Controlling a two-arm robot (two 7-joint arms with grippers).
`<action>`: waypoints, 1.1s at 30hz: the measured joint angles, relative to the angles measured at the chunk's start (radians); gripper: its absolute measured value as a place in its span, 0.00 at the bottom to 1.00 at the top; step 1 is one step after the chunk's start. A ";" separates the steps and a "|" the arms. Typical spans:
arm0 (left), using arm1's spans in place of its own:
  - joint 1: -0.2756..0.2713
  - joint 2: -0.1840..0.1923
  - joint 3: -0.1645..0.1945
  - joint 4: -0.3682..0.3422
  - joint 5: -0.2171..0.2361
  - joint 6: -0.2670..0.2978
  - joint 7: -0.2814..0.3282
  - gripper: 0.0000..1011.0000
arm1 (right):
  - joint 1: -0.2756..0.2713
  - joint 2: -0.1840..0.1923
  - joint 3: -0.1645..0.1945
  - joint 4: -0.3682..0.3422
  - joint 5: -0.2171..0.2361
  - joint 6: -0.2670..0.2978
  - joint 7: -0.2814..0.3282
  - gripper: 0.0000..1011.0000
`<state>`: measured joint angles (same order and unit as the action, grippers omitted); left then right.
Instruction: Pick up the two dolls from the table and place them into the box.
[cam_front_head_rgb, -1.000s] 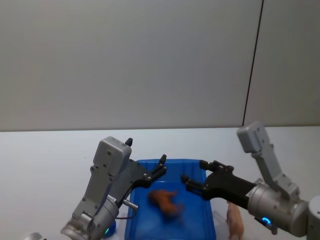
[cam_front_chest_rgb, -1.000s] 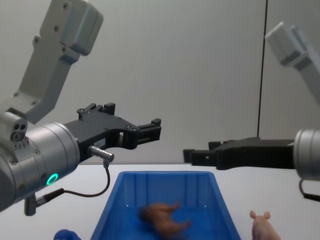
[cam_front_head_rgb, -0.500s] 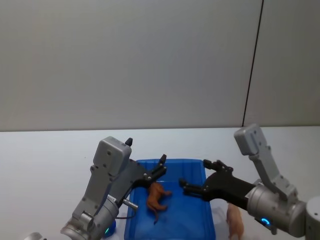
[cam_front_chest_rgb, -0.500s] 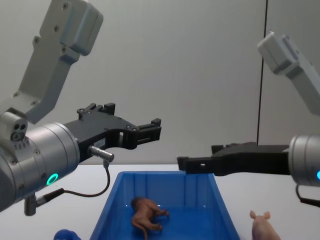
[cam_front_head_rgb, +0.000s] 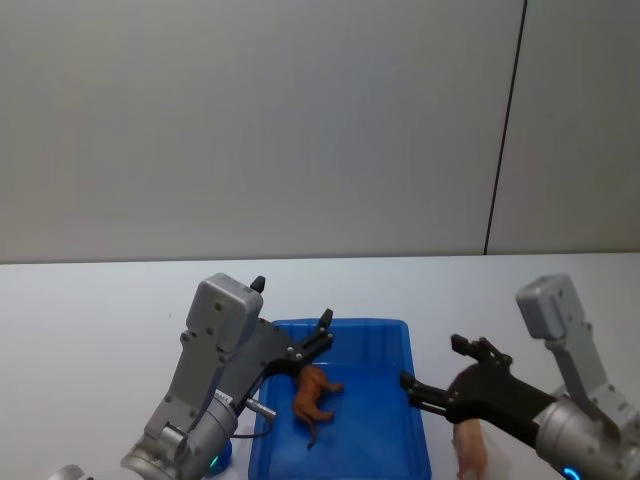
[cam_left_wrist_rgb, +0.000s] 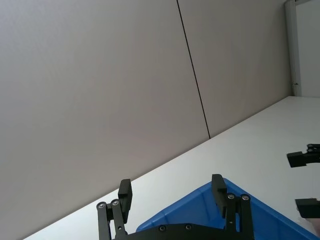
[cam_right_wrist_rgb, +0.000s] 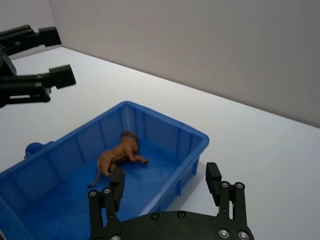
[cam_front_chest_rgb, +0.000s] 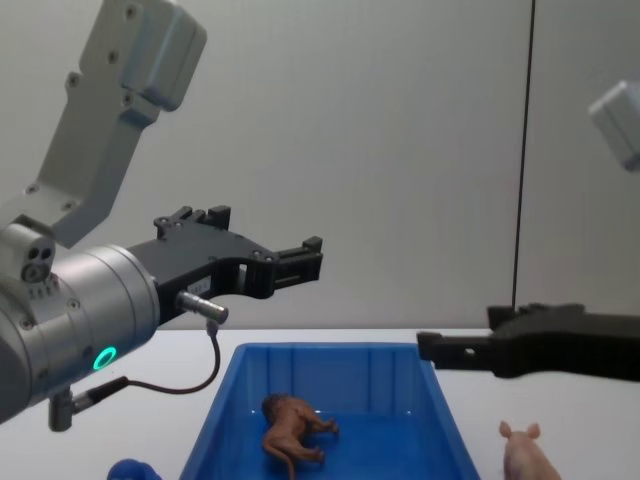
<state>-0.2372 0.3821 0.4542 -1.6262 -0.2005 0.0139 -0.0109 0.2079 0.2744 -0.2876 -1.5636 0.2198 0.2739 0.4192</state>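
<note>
Pig doll on the table under the wide-open right gripper, brown doll inside the box

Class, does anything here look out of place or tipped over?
The brown animal lies on its side in the blue bin. The pink pig is outside it, on the table below the open right gripper. The open left gripper hangs over the bin's left side.

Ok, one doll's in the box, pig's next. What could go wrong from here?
The pig stands close beside the right wall of the box, so the open right hand may clip the rim or knock the pig over coming down. The left hand hangs open over the box; carrying the pig in could bring the hands together.
</note>
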 joint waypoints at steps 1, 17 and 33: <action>0.000 0.000 0.000 0.000 0.000 0.000 0.000 0.99 | -0.006 0.003 0.001 -0.003 0.002 -0.001 -0.004 0.99; 0.000 0.000 0.000 0.000 0.000 0.000 0.000 0.99 | -0.096 0.053 0.009 -0.028 0.018 -0.001 -0.080 0.99; 0.000 0.000 0.000 0.000 0.000 0.000 0.000 0.99 | -0.111 0.058 0.011 0.006 0.032 0.035 -0.109 0.95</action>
<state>-0.2371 0.3821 0.4542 -1.6262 -0.2004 0.0139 -0.0109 0.0968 0.3323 -0.2767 -1.5577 0.2516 0.3084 0.3101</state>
